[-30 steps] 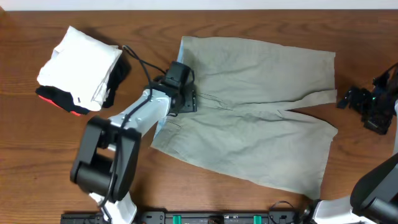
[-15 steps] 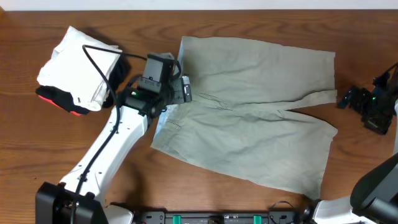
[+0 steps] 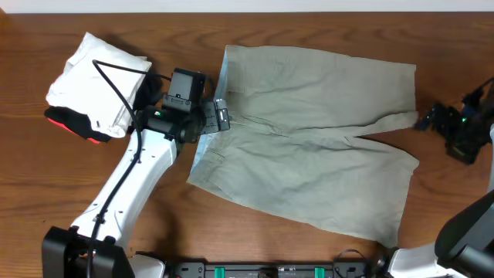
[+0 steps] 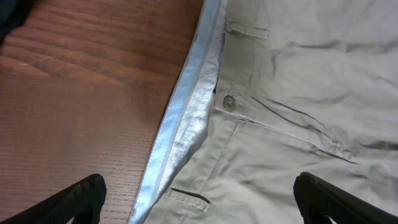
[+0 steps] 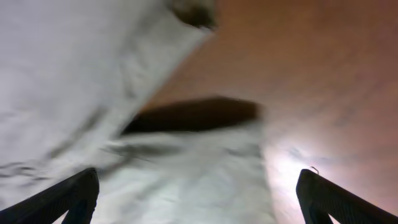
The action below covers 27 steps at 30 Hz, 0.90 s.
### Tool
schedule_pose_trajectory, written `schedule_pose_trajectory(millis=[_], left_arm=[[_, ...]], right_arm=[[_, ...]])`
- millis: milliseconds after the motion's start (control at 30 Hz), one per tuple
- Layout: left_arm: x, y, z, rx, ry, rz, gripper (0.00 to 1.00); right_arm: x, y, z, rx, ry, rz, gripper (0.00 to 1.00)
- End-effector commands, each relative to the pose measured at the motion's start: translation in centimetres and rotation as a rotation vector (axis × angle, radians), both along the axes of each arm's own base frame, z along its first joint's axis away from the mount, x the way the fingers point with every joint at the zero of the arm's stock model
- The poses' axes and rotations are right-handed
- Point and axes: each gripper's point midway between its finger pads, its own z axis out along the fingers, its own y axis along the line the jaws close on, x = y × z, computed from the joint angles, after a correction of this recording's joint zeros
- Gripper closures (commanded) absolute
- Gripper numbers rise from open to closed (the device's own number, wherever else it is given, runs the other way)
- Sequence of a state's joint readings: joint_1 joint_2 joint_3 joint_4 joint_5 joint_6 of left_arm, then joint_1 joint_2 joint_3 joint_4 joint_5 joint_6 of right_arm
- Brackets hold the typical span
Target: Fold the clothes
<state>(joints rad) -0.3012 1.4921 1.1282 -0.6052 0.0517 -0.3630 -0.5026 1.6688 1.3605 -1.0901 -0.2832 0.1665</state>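
The khaki trousers [image 3: 309, 147] lie flat and spread out in the overhead view, waistband to the left, legs to the right. My left gripper [image 3: 218, 116] is open over the waistband. The left wrist view shows the waistband's pale lining [image 4: 183, 124], the button [image 4: 229, 102] and a belt loop between its spread fingers [image 4: 199, 205]. My right gripper [image 3: 429, 120] is open at the right edge of the table, just beyond the leg hems. The right wrist view is blurred; it shows leg fabric [image 5: 186, 180] between the spread fingers [image 5: 198, 196].
A stack of folded garments, white [image 3: 96, 81] on top with black and red beneath, sits at the back left, close to the left arm. Bare wooden table [image 3: 62, 193] surrounds the trousers.
The left arm has swung out and its gripper has drawn back leftward to the waistband edge. The right gripper has shifted slightly. The trousers lie as before.
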Motion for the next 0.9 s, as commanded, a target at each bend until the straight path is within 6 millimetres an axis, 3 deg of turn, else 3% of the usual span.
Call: schedule_pose_trajectory(millis=[0,33,67,100,367,533,733,867], left_arm=[[0.4,0.3,0.5,0.009,-0.014,0.006,0.02],[0.4,0.3,0.5,0.01,-0.014,0.005,0.02],[0.4,0.3,0.5,0.01,-0.014,0.005,0.02],[0.4,0.3,0.5,0.01,-0.014,0.005,0.02],[0.4,0.3,0.5,0.01,-0.014,0.005,0.02],[0.4,0.3,0.5,0.01,-0.014,0.005,0.02],[0.4,0.3,0.5,0.01,-0.014,0.005,0.02],[0.4,0.3,0.5,0.01,-0.014,0.005,0.02]], right_arm=[[2.7,3.0,2.4,0.16,-0.195,0.132,0.16],[3.5,3.4,2.7,0.179,-0.236,0.155,0.34],[4.4,3.6,3.0,0.175,-0.273,0.168,0.7],[5.2,3.6,3.2,0.159,-0.295,0.16,0.99],[10.4,3.3,2.9,-0.089,-0.352,0.109,0.99],[12.3,3.7,1.6,-0.193,-0.345,0.112,0.99],[12.6,2.4,-3.1,-0.247,-0.227,0.058,0.99],[11.7,2.4,-6.7,-0.219,-0.125,0.063,0.99]])
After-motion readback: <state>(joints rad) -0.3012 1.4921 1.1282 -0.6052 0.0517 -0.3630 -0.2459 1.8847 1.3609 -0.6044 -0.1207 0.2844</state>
